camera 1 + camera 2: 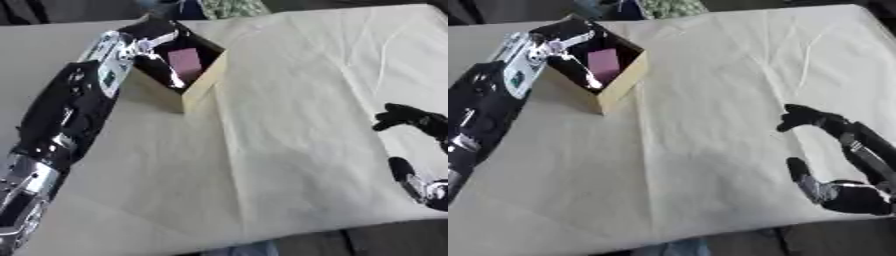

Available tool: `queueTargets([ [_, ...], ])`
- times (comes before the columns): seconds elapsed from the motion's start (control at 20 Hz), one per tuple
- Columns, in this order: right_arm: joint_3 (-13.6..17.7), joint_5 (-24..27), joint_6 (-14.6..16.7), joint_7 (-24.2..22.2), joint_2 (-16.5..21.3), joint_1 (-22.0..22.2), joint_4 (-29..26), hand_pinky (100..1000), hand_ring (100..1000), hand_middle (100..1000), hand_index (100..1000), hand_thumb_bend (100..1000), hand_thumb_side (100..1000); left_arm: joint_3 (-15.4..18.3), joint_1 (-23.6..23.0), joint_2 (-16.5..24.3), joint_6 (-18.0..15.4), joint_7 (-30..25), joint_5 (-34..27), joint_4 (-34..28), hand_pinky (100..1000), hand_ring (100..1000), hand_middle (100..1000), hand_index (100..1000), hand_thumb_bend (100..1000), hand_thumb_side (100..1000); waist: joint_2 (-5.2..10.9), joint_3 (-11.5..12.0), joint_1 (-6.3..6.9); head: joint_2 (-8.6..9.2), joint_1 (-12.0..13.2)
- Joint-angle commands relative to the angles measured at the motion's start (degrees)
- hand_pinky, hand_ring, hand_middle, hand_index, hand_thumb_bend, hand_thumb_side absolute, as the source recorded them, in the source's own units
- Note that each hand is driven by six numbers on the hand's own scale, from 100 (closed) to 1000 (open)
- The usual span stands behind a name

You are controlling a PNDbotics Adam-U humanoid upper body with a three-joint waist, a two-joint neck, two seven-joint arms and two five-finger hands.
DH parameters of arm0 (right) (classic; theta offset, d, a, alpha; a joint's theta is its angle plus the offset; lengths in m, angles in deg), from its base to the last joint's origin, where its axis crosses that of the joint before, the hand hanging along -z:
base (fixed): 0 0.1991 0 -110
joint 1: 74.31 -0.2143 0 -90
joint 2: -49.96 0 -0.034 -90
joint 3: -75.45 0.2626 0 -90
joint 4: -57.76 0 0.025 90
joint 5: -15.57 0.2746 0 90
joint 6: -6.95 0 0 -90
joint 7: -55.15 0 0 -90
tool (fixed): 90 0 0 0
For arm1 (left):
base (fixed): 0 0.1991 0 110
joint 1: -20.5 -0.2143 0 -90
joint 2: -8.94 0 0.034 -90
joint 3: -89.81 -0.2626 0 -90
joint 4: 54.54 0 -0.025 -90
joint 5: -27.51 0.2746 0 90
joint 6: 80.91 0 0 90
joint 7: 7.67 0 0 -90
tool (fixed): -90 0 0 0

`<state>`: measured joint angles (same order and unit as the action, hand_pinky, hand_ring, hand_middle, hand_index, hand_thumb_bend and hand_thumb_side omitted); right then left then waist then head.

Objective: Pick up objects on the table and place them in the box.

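A tan cardboard box [200, 93] stands open at the table's far left. A pink block [185, 60] lies inside it against the dark interior. My left hand [147, 46] reaches down into the box from the left. It is open, its fingers [169, 73] stretching along the pink object's left side with nothing held in them. My right hand [842, 127] rests near the table's right edge, open, its fingers relaxed and arched upward, holding nothing. No loose object shows on the cloth.
A cream cloth [289, 125] with creases covers the table. Patterned fabric [229, 7] shows beyond the far edge behind the box. The table's front edge [262, 235] runs along the bottom.
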<state>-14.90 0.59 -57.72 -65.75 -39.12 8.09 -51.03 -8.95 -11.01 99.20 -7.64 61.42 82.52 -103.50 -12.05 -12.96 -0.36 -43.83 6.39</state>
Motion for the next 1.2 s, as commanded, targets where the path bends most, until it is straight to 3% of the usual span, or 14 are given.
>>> queueTargets([
  [0.05, 0.5, 0.5, 0.0, 0.1, 0.6, -0.5, -0.5, 895, 884, 731, 1000, 100, 458, 0.7, 1.3, 1.7, 0.4, 0.8, -0.6, -1.6, 779, 715, 738, 889, 788, 355, 1.00, 0.0, -0.11, -0.29, 0.0],
  [0.3, 0.5, 0.5, 0.0, 0.1, 0.6, -0.5, -0.5, 895, 884, 731, 1000, 100, 458, 0.5, 1.2, 1.8, 0.7, 0.8, -1.0, -1.9, 780, 717, 739, 889, 789, 356, 1.01, 0.1, -0.11, -0.29, 0.0],
  [0.35, 0.6, 0.4, -0.1, 0.2, 0.7, -0.3, -0.4, 895, 884, 731, 1000, 100, 455, 0.9, 1.6, 2.2, 0.5, 1.0, -1.3, -2.3, 774, 699, 721, 867, 786, 393, 1.28, 0.5, -0.05, -0.29, -0.3],
  [0.55, 1.2, 0.1, -0.2, 0.6, 0.9, 0.2, -0.3, 895, 884, 732, 1000, 100, 456, 3.2, 1.8, 7.2, -2.2, 4.0, -4.3, -7.3, 765, 683, 705, 854, 776, 400, 1.55, 2.3, 0.10, -0.29, -1.3],
  [0.7, 1.4, -0.1, -0.2, 0.8, 1.0, 0.3, -0.3, 895, 884, 732, 1000, 100, 456, 2.8, -0.3, 10.8, -3.2, 5.2, -7.2, -11.9, 763, 681, 703, 852, 774, 401, 1.58, 2.9, 0.22, -0.29, -1.6],
  [0.9, 1.5, -0.3, -0.3, 0.9, 1.1, 0.4, -0.3, 895, 884, 732, 1000, 100, 456, 2.5, -2.3, 12.9, -1.4, 3.8, -10.7, -17.5, 754, 663, 685, 834, 765, 402, 1.60, 3.4, 0.30, -0.29, -2.0],
  [1.15, 2.0, -0.7, -0.3, 1.5, 1.1, 0.7, -0.3, 895, 884, 732, 1000, 100, 464, 3.3, -9.4, 18.1, -3.5, 7.6, -15.5, -25.2, 740, 639, 659, 808, 779, 369, 1.59, 5.1, 0.08, -0.29, -2.8],
  [1.2, 2.1, -0.7, -0.3, 1.6, 1.1, 0.7, -0.3, 895, 884, 732, 1000, 100, 457, 3.4, -10.9, 18.6, -3.2, 8.4, -16.4, -26.7, 740, 639, 659, 808, 743, 391, 1.57, 5.4, -0.02, -0.29, -2.9],
])
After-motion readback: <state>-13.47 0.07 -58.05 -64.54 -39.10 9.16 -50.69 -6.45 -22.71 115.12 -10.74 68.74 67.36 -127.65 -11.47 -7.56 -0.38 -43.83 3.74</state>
